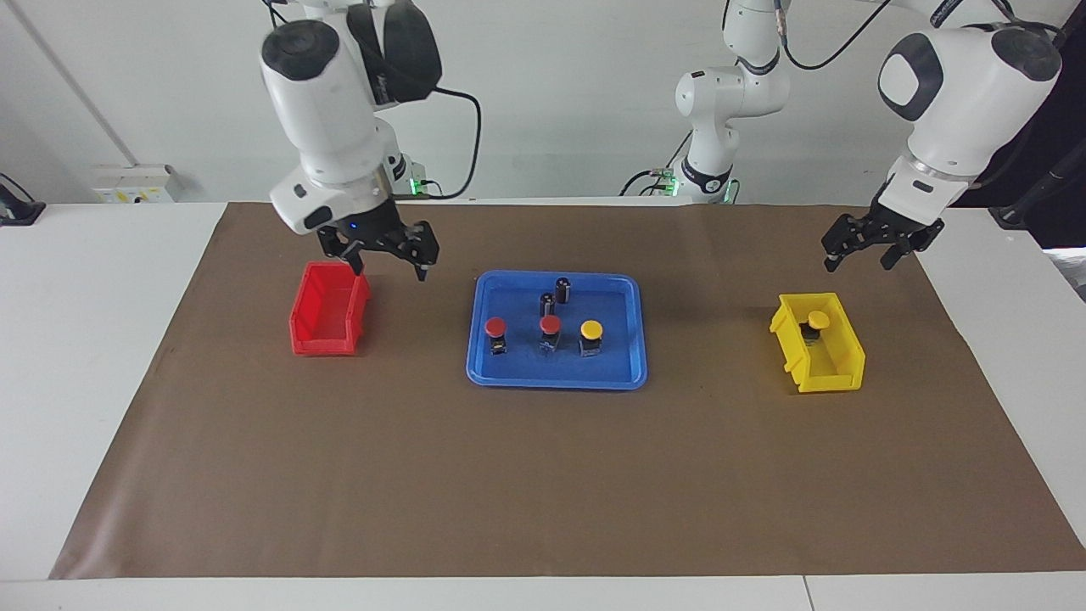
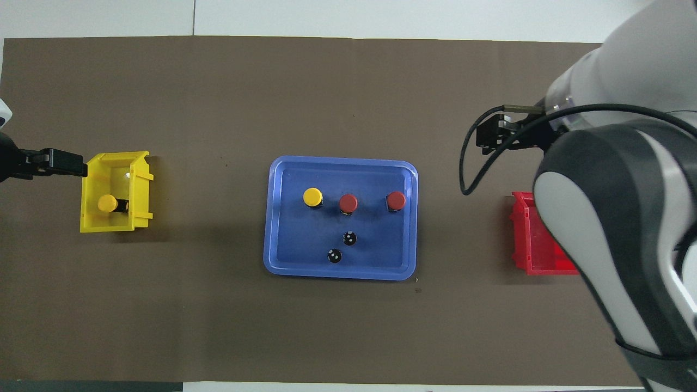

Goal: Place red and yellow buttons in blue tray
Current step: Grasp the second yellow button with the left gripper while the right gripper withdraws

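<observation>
- At the upper left of the facing view, the right gripper point(image 1: 386, 259) hangs high above the table, well clear of the red bin point(image 1: 329, 321), its fingers spread wide with nothing between them.
- The red bin looks empty, though the overhead view hides most of it under the arm.
- In the middle of the frame sits the blue tray point(image 1: 628, 373). Three buttons stand in a row inside it: a red button point(image 1: 495, 327), a second red button point(image 1: 550, 325) and a yellow button point(image 1: 591, 329).
- Two dark cylinders point(image 1: 556, 297) stand in the tray too, higher in the frame than the row.
- At the right lies the yellow bin point(image 1: 836, 373), with another yellow button point(image 1: 817, 320) inside it.
- At the upper right, the left gripper point(image 1: 874, 246) hovers above the yellow bin's upper end, open and holding nothing.
</observation>
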Tool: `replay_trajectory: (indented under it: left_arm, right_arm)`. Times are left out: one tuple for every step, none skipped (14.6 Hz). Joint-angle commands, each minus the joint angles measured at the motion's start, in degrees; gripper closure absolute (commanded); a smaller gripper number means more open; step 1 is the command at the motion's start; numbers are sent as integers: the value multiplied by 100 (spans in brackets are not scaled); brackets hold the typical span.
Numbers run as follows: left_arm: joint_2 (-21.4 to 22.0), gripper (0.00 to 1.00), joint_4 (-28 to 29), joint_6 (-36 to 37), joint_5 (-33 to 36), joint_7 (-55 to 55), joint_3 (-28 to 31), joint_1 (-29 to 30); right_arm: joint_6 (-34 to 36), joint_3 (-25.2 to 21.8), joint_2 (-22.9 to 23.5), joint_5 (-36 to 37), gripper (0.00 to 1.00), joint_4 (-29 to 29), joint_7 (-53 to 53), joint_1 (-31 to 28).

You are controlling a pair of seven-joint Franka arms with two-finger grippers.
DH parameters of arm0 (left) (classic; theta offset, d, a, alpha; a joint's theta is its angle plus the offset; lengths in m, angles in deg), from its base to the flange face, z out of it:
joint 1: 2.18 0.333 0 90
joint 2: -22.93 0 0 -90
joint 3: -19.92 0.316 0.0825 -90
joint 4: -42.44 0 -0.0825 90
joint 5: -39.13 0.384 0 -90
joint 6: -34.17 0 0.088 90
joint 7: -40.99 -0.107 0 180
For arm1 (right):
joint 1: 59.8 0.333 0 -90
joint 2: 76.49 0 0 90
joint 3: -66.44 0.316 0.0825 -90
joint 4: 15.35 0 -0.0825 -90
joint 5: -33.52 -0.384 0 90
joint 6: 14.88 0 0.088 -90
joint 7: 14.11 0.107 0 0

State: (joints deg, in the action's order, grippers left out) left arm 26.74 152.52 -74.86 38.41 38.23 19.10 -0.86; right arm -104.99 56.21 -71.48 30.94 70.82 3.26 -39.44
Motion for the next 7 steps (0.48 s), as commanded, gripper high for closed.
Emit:
replay_trajectory:
  left_arm:
    - [15, 16, 698, -793, 10, -102, -32, 176]
    - [-125, 19, 716, -908, 10, -102, -24, 176]
    - [-257, 22, 725, -996, 10, -110, -32, 176]
    - [-363, 25, 743, -1093, 10, -110, -24, 176]
    - [-425, 27, 830, -1233, 10, -119, -32, 185]
    - [-478, 30, 909, -1374, 10, -128, -24, 185]
    - [-487, 33, 997, -1462, 10, -137, -32, 185]
  right_arm:
    - [526, 56, -132, 247, 0, -275, -671, -505]
    - [799, 73, -106, 405, 0, -538, -1004, -628]
    - [1028, 73, -79, 520, 0, -697, -1373, -690]
    - [1108, 65, -62, 582, 0, -716, -1699, -778]
    - [1039, 73, -53, 478, 0, -682, -1928, -1005]
    - [934, 117, -105, 468, 0, -525, -2000, -1155]
    - [977, 152, -132, 468, 0, -453, -2027, -1253]
